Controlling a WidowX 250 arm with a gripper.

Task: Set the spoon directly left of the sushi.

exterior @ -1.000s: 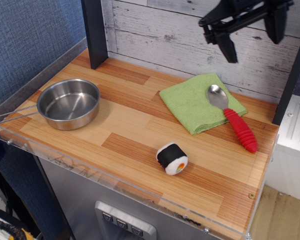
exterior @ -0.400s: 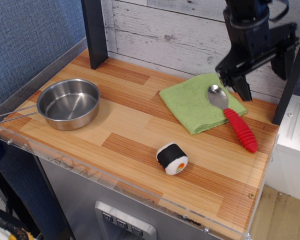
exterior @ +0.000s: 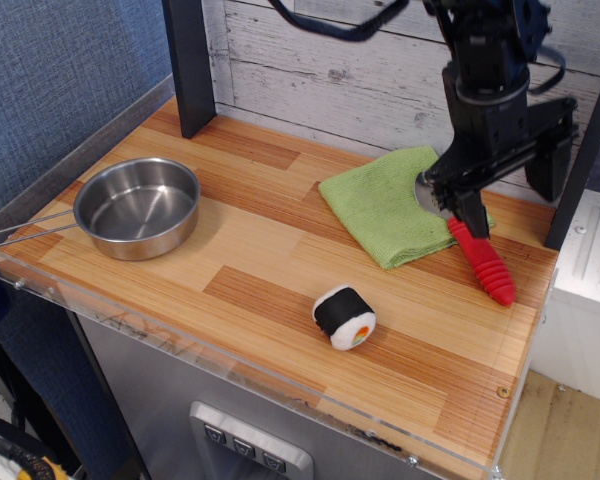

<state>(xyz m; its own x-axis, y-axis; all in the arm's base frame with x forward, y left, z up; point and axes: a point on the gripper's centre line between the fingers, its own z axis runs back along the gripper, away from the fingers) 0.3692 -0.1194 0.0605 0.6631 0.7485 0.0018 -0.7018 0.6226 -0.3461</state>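
The spoon (exterior: 485, 262) lies at the back right, its red ribbed handle on the wood and its silver bowl on a green cloth (exterior: 380, 205), partly hidden by the gripper. My black gripper (exterior: 510, 197) is open and hangs low over the spoon's neck. One finger (exterior: 471, 210) is at the spot where the bowl meets the handle, and the other (exterior: 549, 172) is off to the right. I cannot tell whether it touches the spoon. The sushi (exterior: 345, 317), black wrap with a white and orange end, lies near the front edge, left of and in front of the spoon.
A steel pan (exterior: 138, 207) with a wire handle stands at the left. A black post (exterior: 188, 65) rises at the back left and a dark post (exterior: 583, 140) at the right. A clear plastic rim (exterior: 230, 372) lines the front edge. A plank wall is behind.
My gripper has come down from high above the back right to just over the spoon's neck, staying open. The spoon, sushi and pan have not moved.
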